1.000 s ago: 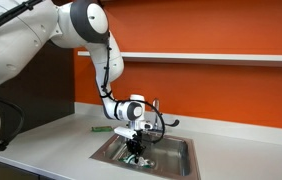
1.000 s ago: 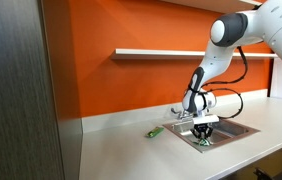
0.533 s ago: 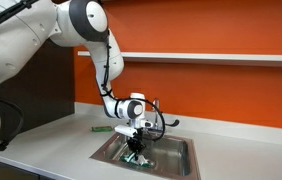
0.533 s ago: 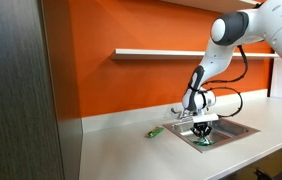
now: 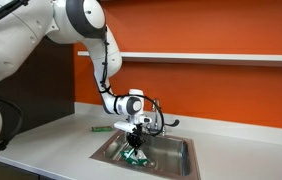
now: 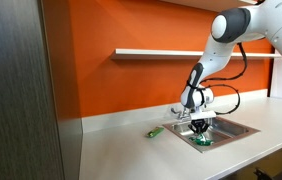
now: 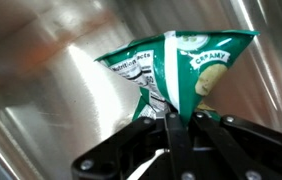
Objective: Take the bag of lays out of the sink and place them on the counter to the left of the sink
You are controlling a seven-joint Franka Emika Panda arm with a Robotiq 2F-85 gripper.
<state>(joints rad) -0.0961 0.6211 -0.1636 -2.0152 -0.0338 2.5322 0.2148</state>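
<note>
Orange wall (image 5: 211,30), grey counter (image 5: 41,150), steel sink (image 5: 181,143): bag (image 7: 176,70) held

Gripper (image 7: 171,122) clenched on bag at its crumpled middle; bag low inside sink, contact with basin floor cannot be told; judged light, soft, slippery foil with brittle contents; a pinch at seam or corner suits best, not the puffed middle; green item (image 5: 100,128) lies on counter beside sink.

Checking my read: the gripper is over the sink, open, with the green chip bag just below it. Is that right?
Not open. The wrist view shows the gripper shut on the crumpled middle of the green chip bag, so the bag is pinched, not lying free below. The rest stands: in an exterior view the gripper is over the sink.
</note>
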